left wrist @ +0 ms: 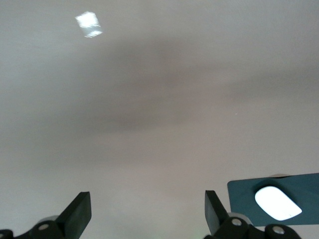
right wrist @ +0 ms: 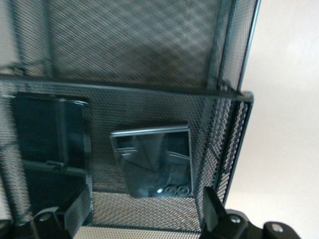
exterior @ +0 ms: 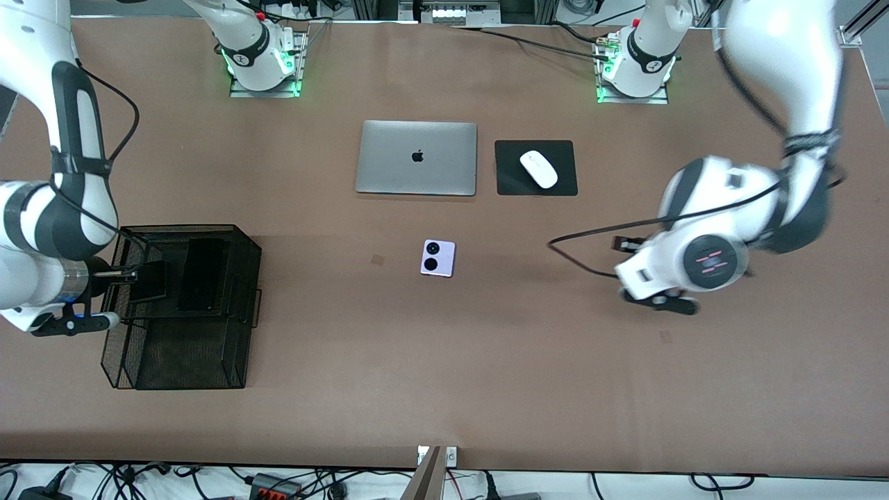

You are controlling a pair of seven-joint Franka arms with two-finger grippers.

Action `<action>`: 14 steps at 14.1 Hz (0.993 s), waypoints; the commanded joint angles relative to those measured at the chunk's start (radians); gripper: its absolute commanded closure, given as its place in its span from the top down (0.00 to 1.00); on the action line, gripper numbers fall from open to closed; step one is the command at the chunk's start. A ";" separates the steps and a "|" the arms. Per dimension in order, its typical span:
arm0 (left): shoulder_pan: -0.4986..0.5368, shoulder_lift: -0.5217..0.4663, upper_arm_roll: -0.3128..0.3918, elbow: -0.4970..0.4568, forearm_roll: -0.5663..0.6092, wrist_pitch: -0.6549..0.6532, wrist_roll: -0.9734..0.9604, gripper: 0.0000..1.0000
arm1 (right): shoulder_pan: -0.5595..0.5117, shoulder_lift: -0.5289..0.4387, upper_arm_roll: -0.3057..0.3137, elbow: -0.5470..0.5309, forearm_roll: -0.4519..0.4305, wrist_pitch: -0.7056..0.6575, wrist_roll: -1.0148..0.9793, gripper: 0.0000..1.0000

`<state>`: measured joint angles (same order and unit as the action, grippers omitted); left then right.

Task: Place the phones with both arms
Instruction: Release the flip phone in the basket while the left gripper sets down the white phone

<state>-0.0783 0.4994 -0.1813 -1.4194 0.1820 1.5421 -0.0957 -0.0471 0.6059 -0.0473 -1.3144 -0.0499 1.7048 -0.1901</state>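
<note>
Two phones, the slab (right wrist: 47,149) and black flip (right wrist: 154,162), lie in the mesh tray (exterior: 180,361) under the spread right gripper (exterior: 125,278). Lavender phone (exterior: 437,257) sits mid-table; the right gripper, spread, should descend squarely over it.

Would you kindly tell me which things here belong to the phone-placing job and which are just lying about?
Job:
- lavender flip phone
- slim black phone
- black flip phone
- mesh tray

Lying about:
- laptop
- mouse
- mouse pad

Lavender flip phone (exterior: 437,257) lies nearer the camera than laptop (exterior: 417,157).
</note>
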 commanded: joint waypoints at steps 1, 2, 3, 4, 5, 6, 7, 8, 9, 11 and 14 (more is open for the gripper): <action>0.023 -0.174 -0.015 -0.087 0.011 -0.014 0.007 1.00 | 0.102 -0.072 0.009 -0.008 0.001 -0.039 0.064 1.00; 0.037 -0.202 -0.017 -0.082 0.005 -0.023 0.008 1.00 | 0.152 -0.074 0.009 -0.006 0.002 -0.039 0.096 1.00; 0.044 -0.228 -0.017 -0.084 -0.002 -0.022 0.014 1.00 | 0.192 -0.068 0.009 -0.005 0.027 -0.027 0.124 1.00; 0.048 -0.266 -0.017 -0.085 -0.015 -0.022 0.019 1.00 | 0.229 -0.055 0.007 -0.005 0.104 -0.011 0.136 1.00; 0.060 -0.289 -0.017 -0.084 -0.048 -0.016 0.019 1.00 | 0.259 -0.020 0.007 -0.006 0.178 0.046 0.136 1.00; 0.066 -0.320 -0.001 -0.090 -0.097 -0.005 0.021 1.00 | 0.289 -0.003 0.007 -0.011 0.203 0.120 0.138 1.00; 0.049 -0.369 0.015 -0.123 -0.123 0.006 0.019 1.00 | 0.320 0.023 0.007 -0.014 0.202 0.177 0.147 1.00; 0.034 -0.384 0.029 -0.157 -0.140 0.044 0.017 1.00 | 0.363 0.050 0.007 -0.014 0.200 0.212 0.206 1.00; 0.032 -0.427 0.032 -0.217 -0.136 0.111 0.017 1.00 | 0.400 0.070 0.007 -0.014 0.194 0.237 0.286 1.00; 0.038 -0.559 0.048 -0.381 -0.134 0.258 0.017 1.00 | 0.479 0.106 0.004 -0.014 0.193 0.298 0.450 1.00; 0.048 -0.588 0.068 -0.395 -0.136 0.282 0.021 1.00 | 0.578 0.149 0.004 -0.014 0.164 0.358 0.654 1.00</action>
<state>-0.0364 -0.0229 -0.1334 -1.7470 0.0637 1.7848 -0.0937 0.4732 0.7388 -0.0284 -1.3348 0.1288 2.0354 0.3485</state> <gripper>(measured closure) 0.000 0.000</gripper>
